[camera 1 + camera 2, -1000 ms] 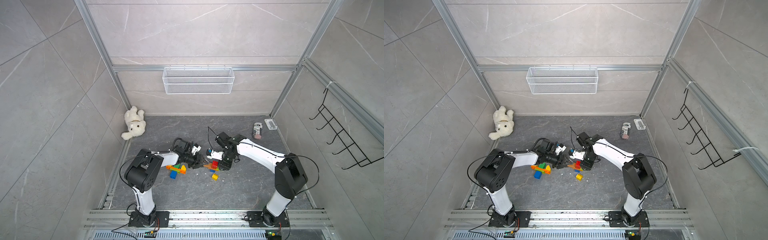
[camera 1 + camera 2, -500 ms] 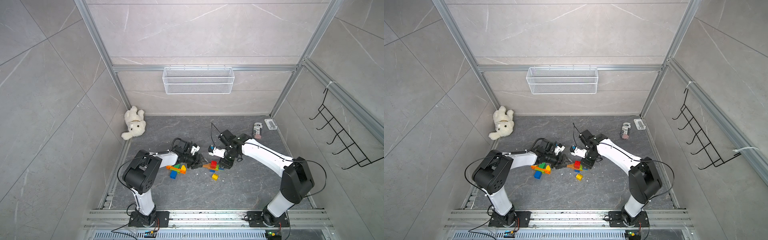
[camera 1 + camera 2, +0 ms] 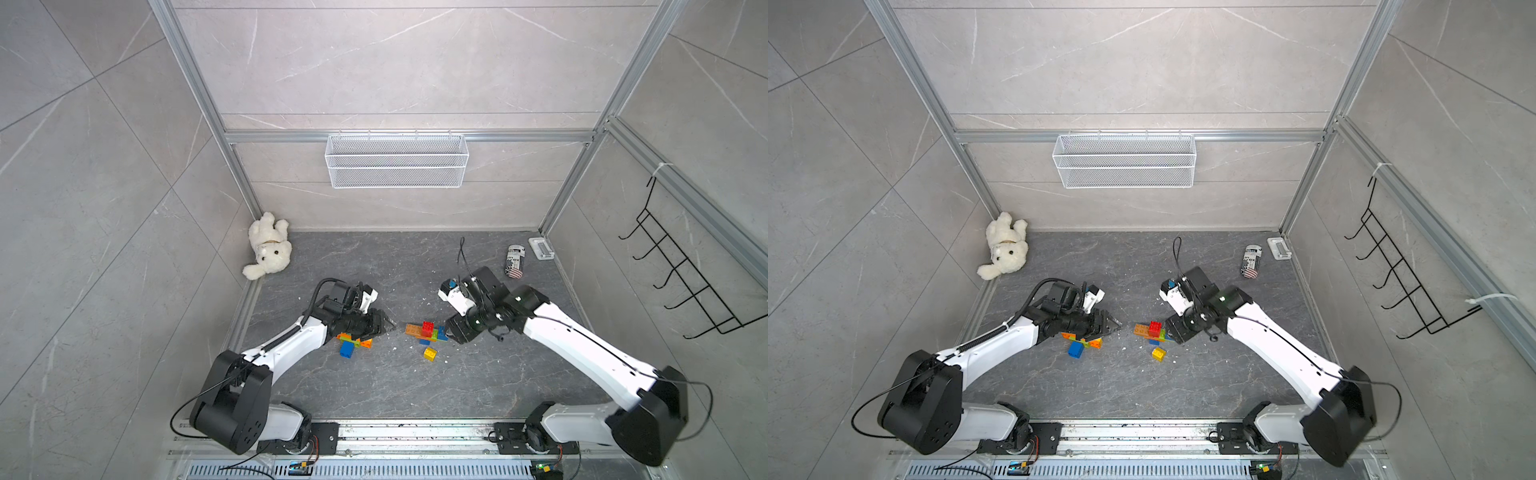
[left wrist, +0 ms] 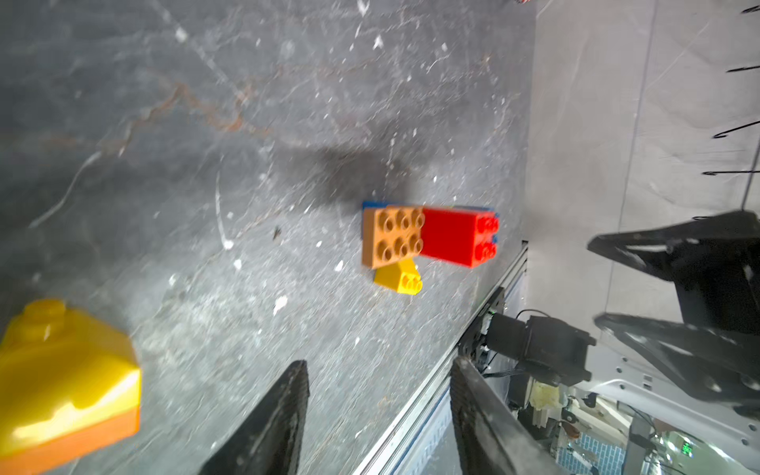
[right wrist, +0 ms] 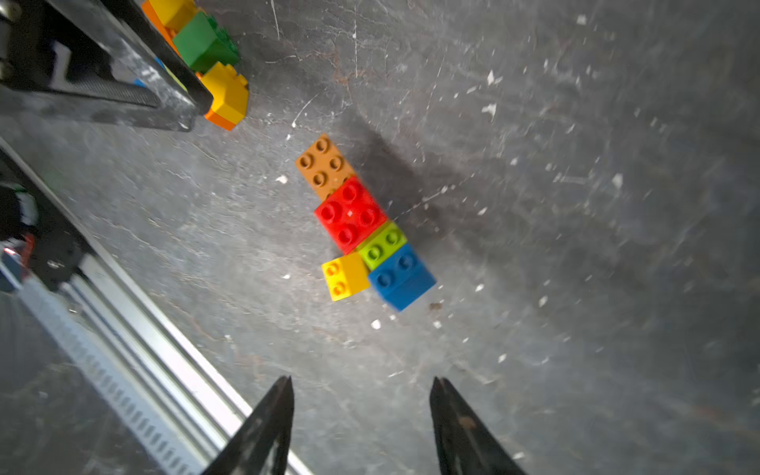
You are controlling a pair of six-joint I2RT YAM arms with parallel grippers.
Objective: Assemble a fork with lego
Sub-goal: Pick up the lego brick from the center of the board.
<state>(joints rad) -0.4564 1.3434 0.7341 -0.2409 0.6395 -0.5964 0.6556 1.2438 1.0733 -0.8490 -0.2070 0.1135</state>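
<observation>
Lego [image 3: 1154,328]: all on the floor [image 3: 374,390], mid-scene, in two groups plus one stray.

Left cluster [image 3: 352,344]: orange, green, yellow and blue bricks packed together. The left arm hides its far part.

Right cluster [image 3: 415,330]: a row running left to right. The right wrist view shows a brown brick [image 5: 325,164], a red brick [image 5: 350,214], a lime brick [image 5: 382,244] and a blue brick [image 5: 401,279]. The red one stands tallest.

Yellow brick [image 3: 430,353]: alone, just on the near side of the right cluster. Cannot tell whether it touches.

Left gripper [image 4: 378,411]: fingers parted, nothing between them. In both top views its tips sit in the gap between the two clusters, pointing right, and its body is over the left cluster.

Right gripper [image 5: 362,423]: fingers parted, nothing between them. It sits just right of the right cluster and points at it. Bare floor shows between the tips and the blue brick.

Basket [image 3: 397,174]: white wire, hung on the far wall, high above the floor and well apart from the lego. Through its mesh the wall shows.

Other items:
- Bear [image 3: 268,249] in the far-left corner.
- Can [image 3: 515,262] far right, near a small white block [image 3: 540,248] in the far-right corner.
- Black hook rack [image 3: 681,286] on the right wall.
</observation>
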